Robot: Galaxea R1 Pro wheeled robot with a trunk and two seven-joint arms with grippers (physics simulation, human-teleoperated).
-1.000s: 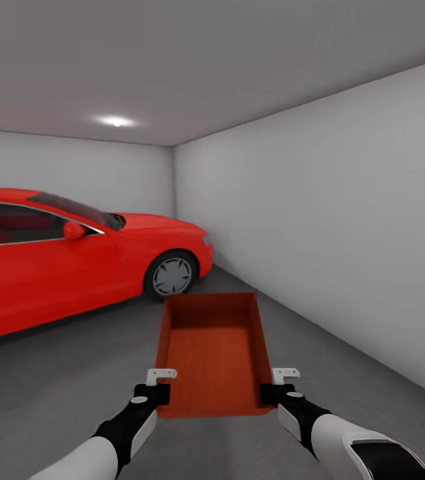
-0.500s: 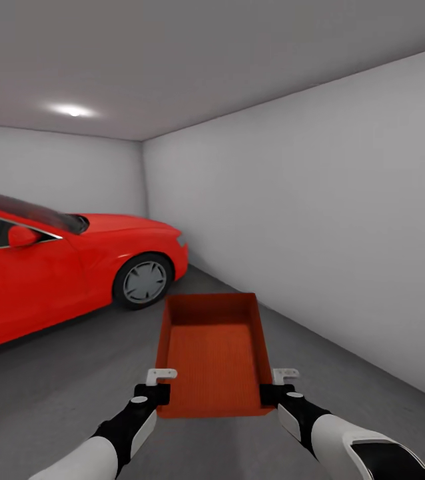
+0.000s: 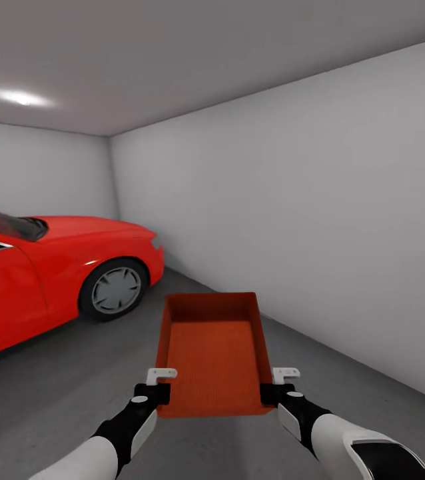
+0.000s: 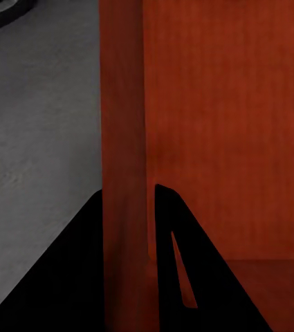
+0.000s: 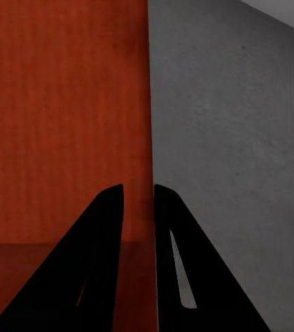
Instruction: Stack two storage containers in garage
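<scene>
view swung right — grey floor (image 3: 52,393)

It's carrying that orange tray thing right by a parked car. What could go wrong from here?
The orange-red rectangular plastic bin hangs above the grey concrete floor, held only by the left gripper and right gripper, each pinching a side wall near one end; a jolt might tip or drop it. The shiny red car and the plain white wall flank the path, so a careless turn could bump either.
</scene>
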